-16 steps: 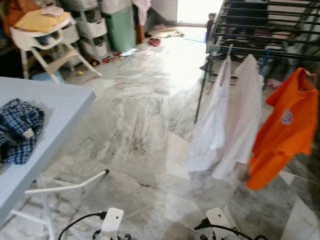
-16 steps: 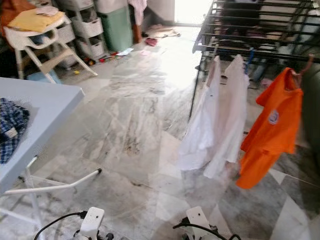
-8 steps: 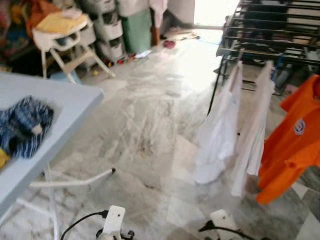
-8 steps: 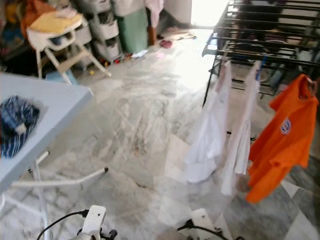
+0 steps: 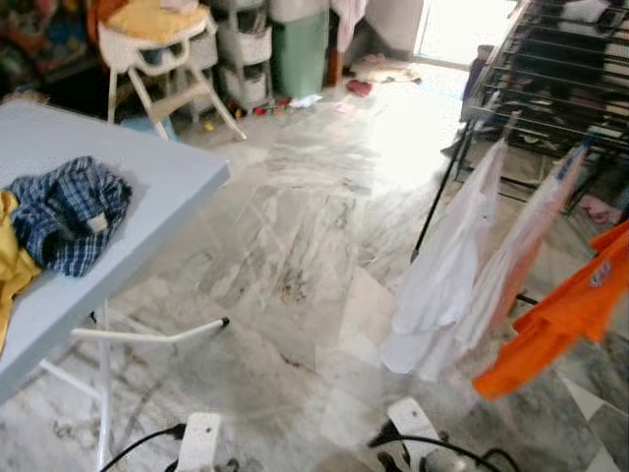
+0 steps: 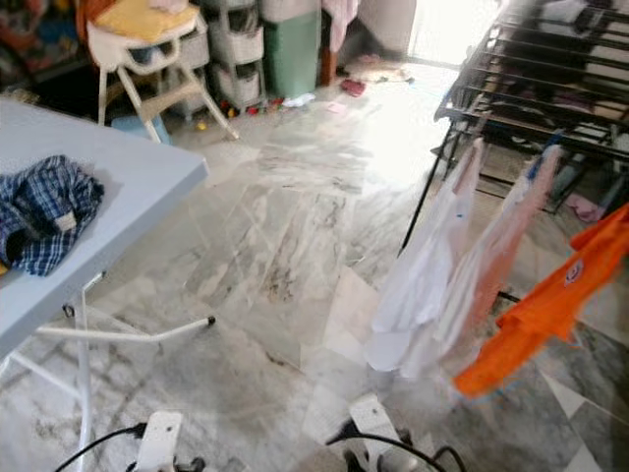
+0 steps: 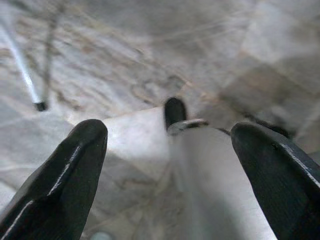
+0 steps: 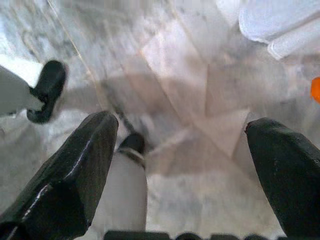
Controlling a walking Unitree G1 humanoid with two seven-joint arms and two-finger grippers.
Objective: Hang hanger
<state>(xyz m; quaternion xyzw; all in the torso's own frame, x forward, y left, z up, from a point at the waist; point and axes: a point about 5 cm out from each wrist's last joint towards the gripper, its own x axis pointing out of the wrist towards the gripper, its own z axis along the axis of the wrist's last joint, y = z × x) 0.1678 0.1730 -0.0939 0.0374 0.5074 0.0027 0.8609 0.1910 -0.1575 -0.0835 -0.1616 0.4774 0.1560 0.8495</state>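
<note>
A black drying rack [image 5: 550, 88] stands at the right. From its front rail hang a white shirt [image 5: 447, 275], a pale shirt [image 5: 521, 256] beside it and an orange T-shirt [image 5: 555, 324] at the far right; their hangers are too small to make out. On the light blue table [image 5: 147, 187] at the left lie a crumpled blue plaid garment [image 5: 69, 211] and a yellow garment [image 5: 10, 265]. Both arms hang low over the marble floor. My left gripper [image 7: 167, 132] is open with nothing between its fingers. My right gripper [image 8: 182, 125] is open too, holding nothing.
A white high chair [image 5: 157, 49], stacked plastic drawers [image 5: 241, 49] and a green bin [image 5: 300, 49] line the back wall, with small items strewn on the floor near them. The table's white legs [image 5: 147, 334] reach out over the floor. Marble floor lies between table and rack.
The whole view has swung, so more of the table and the yellow garment now show and the rack sits farther right. Both grippers hold nothing throughout.
</note>
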